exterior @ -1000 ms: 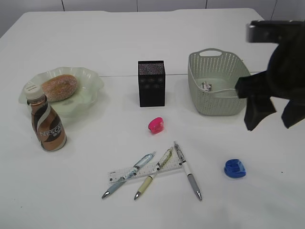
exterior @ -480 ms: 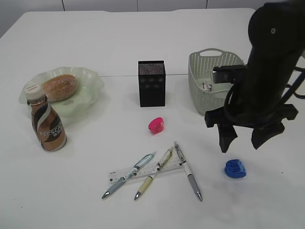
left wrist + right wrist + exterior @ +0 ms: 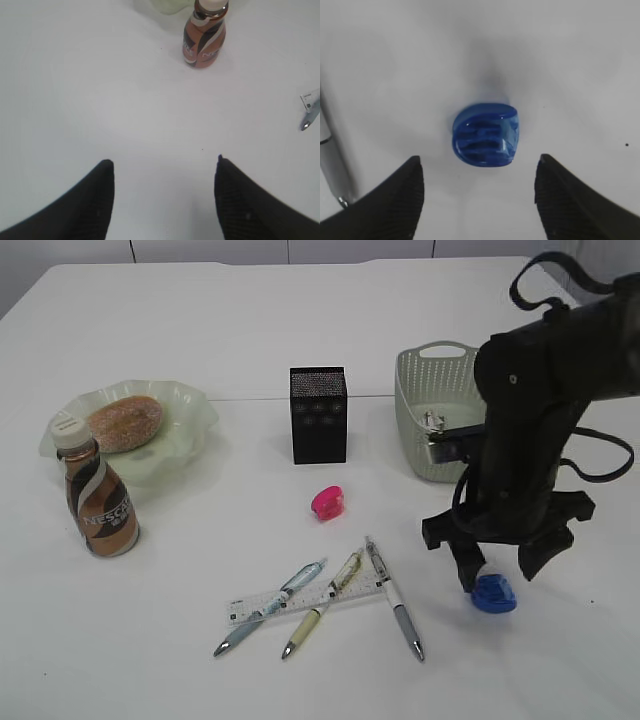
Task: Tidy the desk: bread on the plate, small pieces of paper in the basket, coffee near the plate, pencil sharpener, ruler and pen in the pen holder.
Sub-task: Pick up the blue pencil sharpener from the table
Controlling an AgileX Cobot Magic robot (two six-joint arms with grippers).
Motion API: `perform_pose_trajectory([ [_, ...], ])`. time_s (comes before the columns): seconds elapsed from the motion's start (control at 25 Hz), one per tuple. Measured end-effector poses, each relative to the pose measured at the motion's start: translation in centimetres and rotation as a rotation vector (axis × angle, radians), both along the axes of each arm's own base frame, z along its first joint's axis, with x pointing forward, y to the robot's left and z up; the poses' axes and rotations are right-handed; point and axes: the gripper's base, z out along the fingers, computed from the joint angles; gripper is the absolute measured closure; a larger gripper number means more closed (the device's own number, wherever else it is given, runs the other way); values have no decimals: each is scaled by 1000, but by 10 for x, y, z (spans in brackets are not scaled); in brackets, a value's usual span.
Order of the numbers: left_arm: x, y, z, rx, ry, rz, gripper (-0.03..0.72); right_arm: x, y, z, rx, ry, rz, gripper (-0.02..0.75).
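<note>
The right gripper (image 3: 479, 200) is positioned over the blue pencil sharpener (image 3: 486, 134), fingers (image 3: 395, 200) spread wide, one to each side of it and clear of contact. The sharpener lies on the desk (image 3: 180, 330), just ahead of the fingertips. The left gripper (image 3: 162, 195) is likewise spread and empty above bare tabletop; the coffee (image 3: 205, 32) stands well ahead of its fingers.

A: What sits under the right gripper (image 3: 479, 200)?
B: A blue pencil sharpener (image 3: 485, 134) on the white tabletop (image 3: 560, 55), centred between the two dark fingers (image 3: 395, 205), which stand wide apart, touching nothing.
A: Anything else?
B: A pen (image 3: 332, 160) at the left edge.
</note>
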Motion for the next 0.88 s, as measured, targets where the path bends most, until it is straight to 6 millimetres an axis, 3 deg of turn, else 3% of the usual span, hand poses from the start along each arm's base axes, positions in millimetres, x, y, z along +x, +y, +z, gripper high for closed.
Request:
perform_pose_trajectory([
  [0.48,-1,1,-1,8,17,3,223,5,-7,-32,-45,74,-7,231],
  [0.88,-1,1,-1,11,18,3,223,10,-7,-33,-12,32,-28,231],
])
